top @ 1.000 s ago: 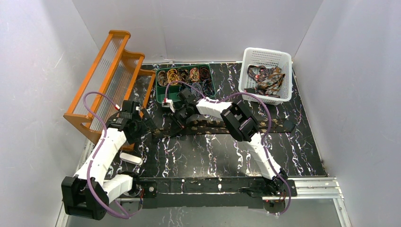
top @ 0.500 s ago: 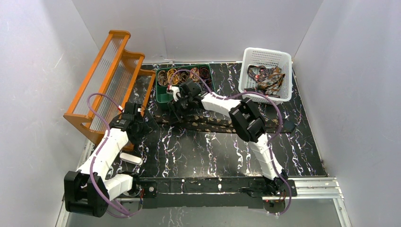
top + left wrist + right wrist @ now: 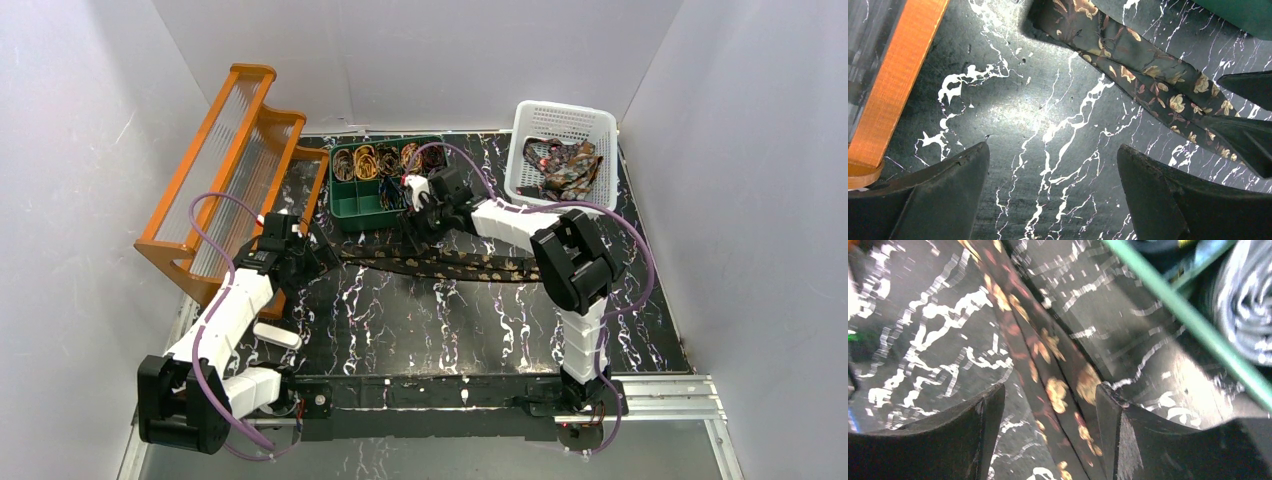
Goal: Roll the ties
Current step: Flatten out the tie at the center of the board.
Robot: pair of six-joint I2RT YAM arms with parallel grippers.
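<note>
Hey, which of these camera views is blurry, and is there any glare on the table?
Right wrist view: motion-blurred, the tie and green tray rim smeared into streaks. Left wrist view: sharp, with a bright glare patch on the marble table beside the tie. Top view: sharp and evenly lit, no strong glare.

The top camera looks steeply down from behind the marble table (image 3: 420,330), with the whole floral tie (image 3: 470,265) at its centre. The left wrist camera hangs close over that tie's left end, beside the orange rack (image 3: 893,85). The right wrist camera, closer and blurred, seems to look along the tie by the green tray (image 3: 1193,320).
</note>
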